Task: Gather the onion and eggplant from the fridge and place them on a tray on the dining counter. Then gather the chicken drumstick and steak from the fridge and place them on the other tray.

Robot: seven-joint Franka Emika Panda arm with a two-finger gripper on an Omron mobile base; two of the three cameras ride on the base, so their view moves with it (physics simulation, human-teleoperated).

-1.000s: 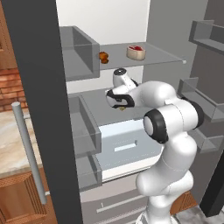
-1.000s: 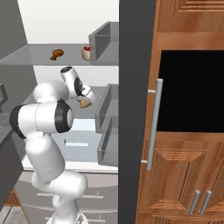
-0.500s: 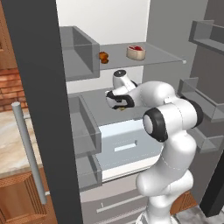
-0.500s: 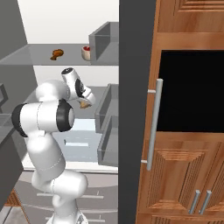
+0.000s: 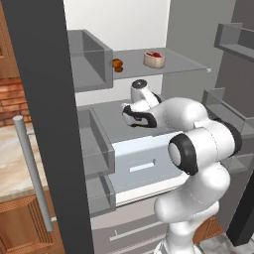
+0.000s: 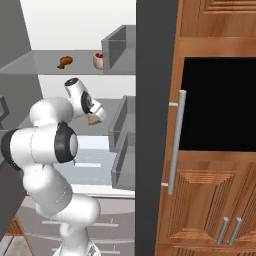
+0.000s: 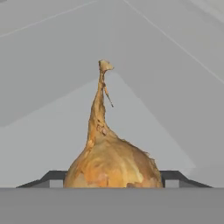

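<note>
1. At the far left of the left base view you see the open door of the fridge (image 5: pixel 39 99), a dark slab with a silver bar handle; it hides whatever lies behind it, and its top and bottom are cut off by the frame.
2. Right of that, on the upper glass shelf, sits the chicken drumstick (image 5: pixel 117 65), a small orange-brown lump partly tucked behind a grey door bin, so you cannot make out its full shape.
3. Just right of it on the same shelf is the steak (image 5: pixel 154 59), pale with a red top, apart from the drumstick.
4. Below, at centre frame, the gripper (image 5: pixel 133 119) reaches over the middle shelf; the hand's own body covers the fingertips there, so you cannot judge the jaws from that side.
5. In the hand view the onion (image 7: pixel 113 162) fills the lower centre, its dry stalk pointing up; its base is cut off at the bottom edge. The dark fingertips (image 7: pixel 52 177) sit close on either side of it; whether they touch its skin you cannot tell.
6. In the right base view the onion shows as a small tan patch under the hand at centre left.
</note>
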